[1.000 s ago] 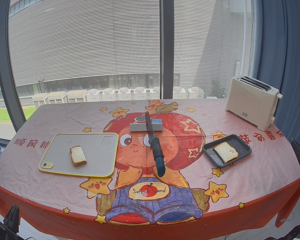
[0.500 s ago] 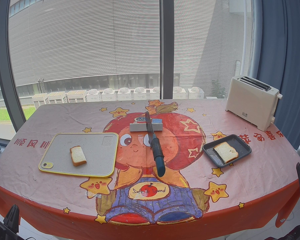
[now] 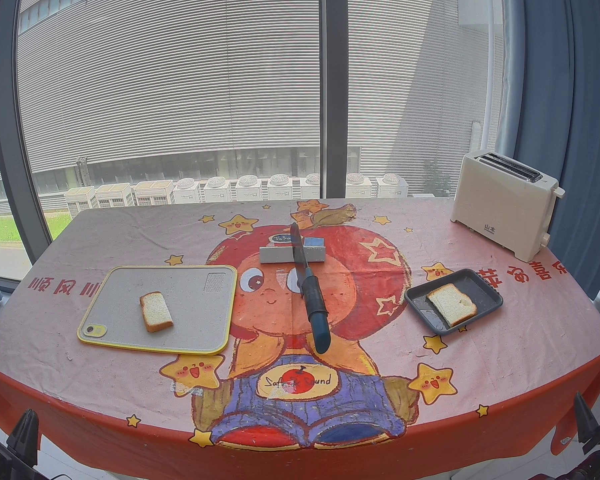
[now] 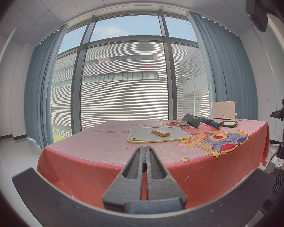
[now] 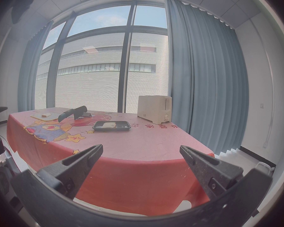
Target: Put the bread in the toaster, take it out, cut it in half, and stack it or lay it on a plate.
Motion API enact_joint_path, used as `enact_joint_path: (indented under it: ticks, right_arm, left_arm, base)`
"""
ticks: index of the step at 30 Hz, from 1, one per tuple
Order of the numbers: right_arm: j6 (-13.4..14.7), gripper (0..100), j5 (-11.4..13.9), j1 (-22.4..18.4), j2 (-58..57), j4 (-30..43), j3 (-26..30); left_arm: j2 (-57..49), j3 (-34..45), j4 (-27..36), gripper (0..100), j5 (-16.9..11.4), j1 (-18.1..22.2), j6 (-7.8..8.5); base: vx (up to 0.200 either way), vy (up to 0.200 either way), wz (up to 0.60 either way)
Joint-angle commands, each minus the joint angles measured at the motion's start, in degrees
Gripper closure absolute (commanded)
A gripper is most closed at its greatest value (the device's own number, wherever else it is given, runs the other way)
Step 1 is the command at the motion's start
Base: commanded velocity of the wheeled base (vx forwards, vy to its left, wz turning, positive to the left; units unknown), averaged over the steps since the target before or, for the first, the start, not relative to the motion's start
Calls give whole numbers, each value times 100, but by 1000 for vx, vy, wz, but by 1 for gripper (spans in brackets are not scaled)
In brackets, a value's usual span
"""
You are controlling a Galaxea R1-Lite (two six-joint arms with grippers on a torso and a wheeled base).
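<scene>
Pale crumb, tan crust: that's the bread, a small narrow piece lying flat near the middle of the grey, yellow-rimmed cutting board on the robot's left side of the tabletop. Over on the right, a second slice, wider, lies flat in a dark rectangular plate, with the same white face and browned edge. Behind that plate, at the far right corner, the cream toaster stands upright, slots on top. Centre stage is the knife, its blade propped on a small grey block, its dark blue handle pointing toward the robot and resting on the cartoon-printed cloth. Both sets of jaws hang out past the tabletop's edge, well apart from everything on it. Left jaws are clenched together on nothing. Right jaws are spread wide, with nothing between them.
</scene>
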Motion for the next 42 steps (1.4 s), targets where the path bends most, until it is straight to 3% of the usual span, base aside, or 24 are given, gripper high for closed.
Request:
enact_joint_path:
  ticks: [1,5,9,14,20,28,32,42]
  right_arm:
    - [-39,0,185,-17,-569,76,114]
    - [22,0,528,-17,-560,41,184]
    - [22,0,528,-34,-578,32,184]
    - [84,0,457,-377,-648,76,193]
    - [110,0,361,-228,-877,-12,263]
    - [84,0,413,-201,-938,-73,307]
    - [277,0,352,-201,-947,-56,307]
    - [286,0,352,-201,-947,-56,307]
  left_arm:
    - [-93,101,-1,100,0,0,-1]
    - [-93,101,-1,100,0,0,-1]
    - [-93,101,-1,100,-9,0,-1]
    - [-93,101,-1,100,-9,0,-1]
    - [-93,101,-1,100,0,0,-1]
    - [-93,101,-1,100,-9,0,-1]
    - [-93,101,-1,100,-9,0,-1]
    - [-93,101,-1,100,-9,0,-1]
  base:
    - [0,0,0]
    - [0,0,0]
    - [0,0,0]
    - [0,0,0]
    - [0,0,0]
    - [0,0,0]
    - [0,0,0]
    - [0,0,0]
